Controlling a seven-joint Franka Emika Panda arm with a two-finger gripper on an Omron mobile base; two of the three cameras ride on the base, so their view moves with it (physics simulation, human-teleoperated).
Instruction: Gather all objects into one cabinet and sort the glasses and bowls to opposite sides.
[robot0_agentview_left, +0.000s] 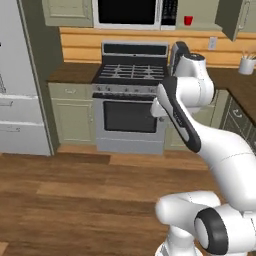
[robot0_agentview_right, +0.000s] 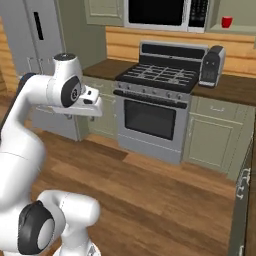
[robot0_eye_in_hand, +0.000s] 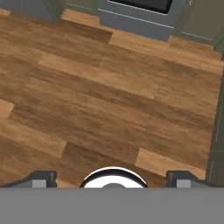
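Stove (robot0_agentview_left: 131, 102) is the landmark, centre of the back wall, w/ a microwave (robot0_agentview_left: 131, 12) hung right above it. Red cup (robot0_agentview_left: 188, 20) sits on a shelf of the open wall cabinet (robot0_agentview_left: 235, 17), up and to the right of the stove, just beside the microwave; cabinet door swung out. Coffee machine stands on the worktop (robot0_agentview_right: 227, 89) just right of the stove. Fridge (robot0_agentview_left: 17, 80) is well left of the stove. End effector (robot0_eye_in_hand: 112, 179) hangs over the wood floor (robot0_eye_in_hand: 109, 96) in front of the stove, fingers (robot0_eye_in_hand: 43, 178) spread wide, released, nothing between them. White utensil holder (robot0_agentview_left: 246, 64) on the worktop far right of the stove.
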